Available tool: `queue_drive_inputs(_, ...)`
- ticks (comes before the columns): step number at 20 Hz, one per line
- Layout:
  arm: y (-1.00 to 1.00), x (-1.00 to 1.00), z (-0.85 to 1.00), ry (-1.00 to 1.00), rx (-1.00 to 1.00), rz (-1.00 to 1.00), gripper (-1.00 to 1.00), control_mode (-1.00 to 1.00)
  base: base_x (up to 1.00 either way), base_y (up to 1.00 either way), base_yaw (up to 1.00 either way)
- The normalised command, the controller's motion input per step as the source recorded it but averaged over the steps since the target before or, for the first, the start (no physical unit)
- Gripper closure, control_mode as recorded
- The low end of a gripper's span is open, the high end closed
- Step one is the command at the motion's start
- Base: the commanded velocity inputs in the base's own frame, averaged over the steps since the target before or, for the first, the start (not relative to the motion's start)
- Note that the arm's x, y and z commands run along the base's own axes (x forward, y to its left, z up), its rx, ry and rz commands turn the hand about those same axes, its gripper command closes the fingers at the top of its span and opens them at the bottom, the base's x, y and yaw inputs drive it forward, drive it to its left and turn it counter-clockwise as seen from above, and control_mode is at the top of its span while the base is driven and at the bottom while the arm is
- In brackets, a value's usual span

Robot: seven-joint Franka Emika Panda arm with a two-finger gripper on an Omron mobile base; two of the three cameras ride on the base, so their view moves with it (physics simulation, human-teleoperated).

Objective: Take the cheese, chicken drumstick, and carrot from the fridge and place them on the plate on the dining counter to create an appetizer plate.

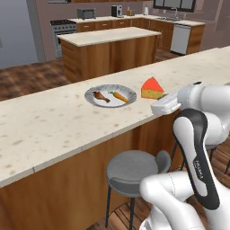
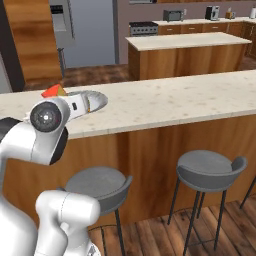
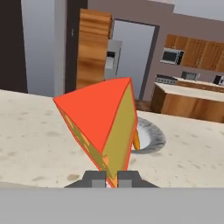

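The hand (image 3: 111,178) is closed on the cheese (image 3: 101,127), pinching the wedge's lower corner between its fingertips and holding it over the counter (image 1: 54,121), just beside the plate (image 1: 110,95). On the plate lie the chicken drumstick (image 1: 101,96) and the carrot (image 1: 120,96), side by side. Beyond stands a wooden island (image 1: 110,49).

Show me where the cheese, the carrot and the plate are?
cheese (image 1: 152,88), left base view, on its red top face.
carrot (image 1: 120,96), left base view, mid-length of the stick.
plate (image 1: 91,97), left base view, bare left rim.
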Motion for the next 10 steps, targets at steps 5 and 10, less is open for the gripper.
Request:
queue_drive_inputs(5, 0.09, 0.10, 0.02, 0.20, 0.00, 0.00, 1.00, -1.00, 0.00, 0.00, 0.00)
queue_drive_inputs(10, 0.02, 0.08, 0.04, 0.25, 0.00, 0.00, 1.00, -1.00, 0.00, 0.00, 0.00)
